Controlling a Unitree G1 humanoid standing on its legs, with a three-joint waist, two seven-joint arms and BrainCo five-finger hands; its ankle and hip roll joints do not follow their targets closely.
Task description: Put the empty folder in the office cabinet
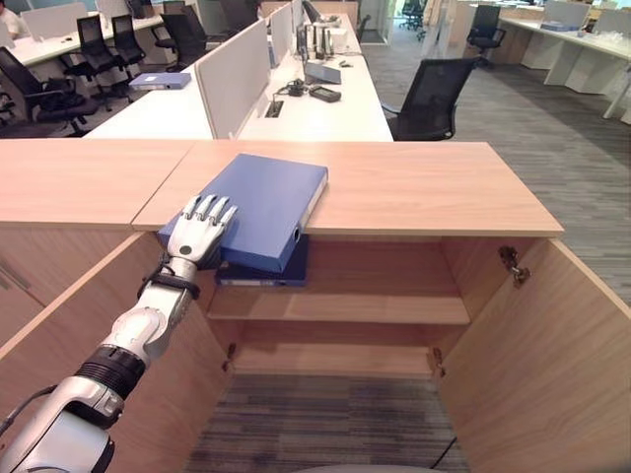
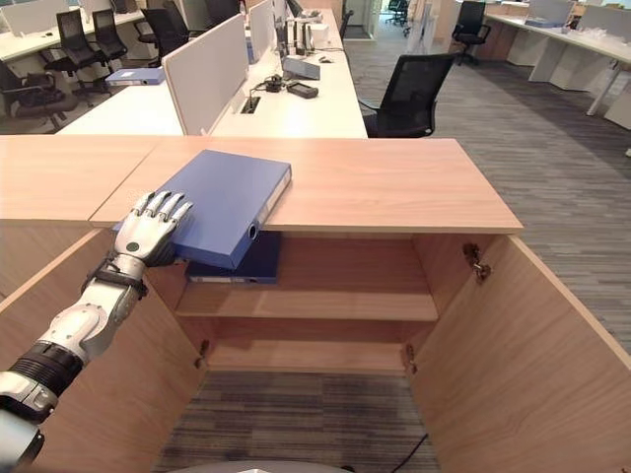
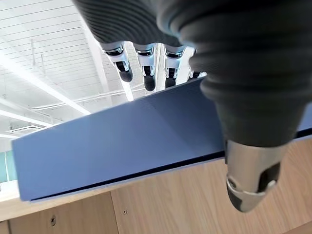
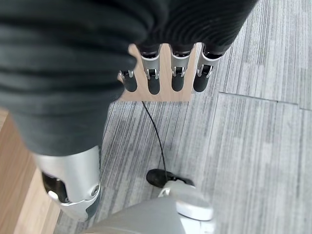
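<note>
Folder (image 1: 258, 207): blue, flat on the front edge of the wooden counter (image 1: 414, 187), its near corner jutting out past the edge over the open cabinet (image 1: 345, 296).
Left hand (image 1: 202, 229): in the left eye view, fingers spread straight on the top of the folder's near corner; whether the thumb is under the folder cannot be told here.
Second folder (image 1: 264, 268): darker blue, lying on the cabinet's upper shelf (image 1: 340, 307), directly beneath the hand and the overhanging corner.
Cabinet doors: both swung open, one either side of the hand's arm and beyond; a lower shelf (image 1: 330, 360) sits under the upper one.
Background: desks with black office chairs (image 1: 429, 99) beyond the counter, far from the hand.

Right eye view: same layout; the left hand (image 2: 153, 229) lies on the folder (image 2: 222, 202) at its corner nearest the arm, fingers straight.

Left wrist view: fingertips (image 3: 148, 80) in a row past the folder's (image 3: 122, 141) far edge, thumb (image 3: 251, 183) apart on the near side, below the folder against the wood front; the folder lies between fingers and thumb, though no firm clamp is visible.

Right wrist view: right hand (image 4: 161, 68) hanging over grey carpet (image 4: 253, 146), fingers straight and relaxed, holding nothing; a corner of wooden door (image 4: 165, 92) just past the fingertips.
</note>
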